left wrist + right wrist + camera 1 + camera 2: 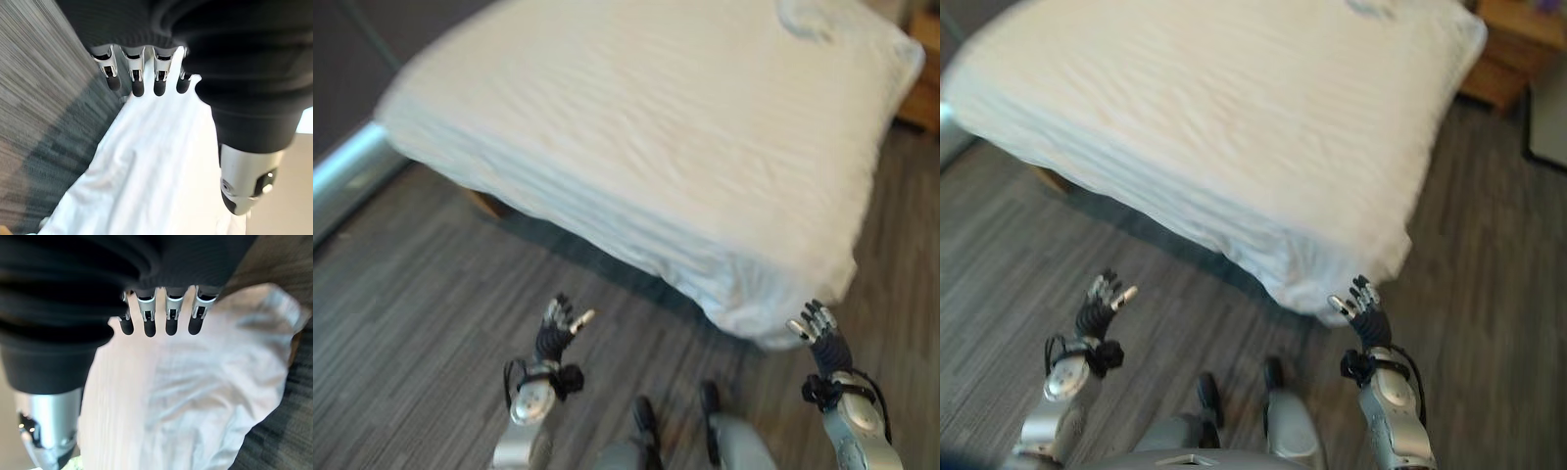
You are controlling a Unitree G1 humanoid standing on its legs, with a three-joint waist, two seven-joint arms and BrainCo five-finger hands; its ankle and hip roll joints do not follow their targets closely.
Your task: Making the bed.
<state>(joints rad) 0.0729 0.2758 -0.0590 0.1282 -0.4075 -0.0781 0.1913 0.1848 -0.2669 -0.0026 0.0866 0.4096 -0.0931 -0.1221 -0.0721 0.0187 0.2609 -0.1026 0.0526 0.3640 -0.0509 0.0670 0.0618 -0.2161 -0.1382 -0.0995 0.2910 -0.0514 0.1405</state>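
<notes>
Soft white bed [646,127], rumpled cloth in fine creases, filling the twelve o'clock half above grey wood-grain floor [401,304]. Near edge from ten toward four o'clock, rounded corner hanging near five. Left hand [558,328] at seven, fingers spread loose, empty. Right hand [818,328] at five, fingers relaxed, beside the corner, holding nothing.

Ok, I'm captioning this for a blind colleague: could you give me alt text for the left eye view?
A bed under a white duvet fills the upper picture, one corner pointing toward the viewer over a grey wood-look floor. Below, the left hand is raised over the floor with relaxed fingers, and the right hand is open beside the near corner.
</notes>
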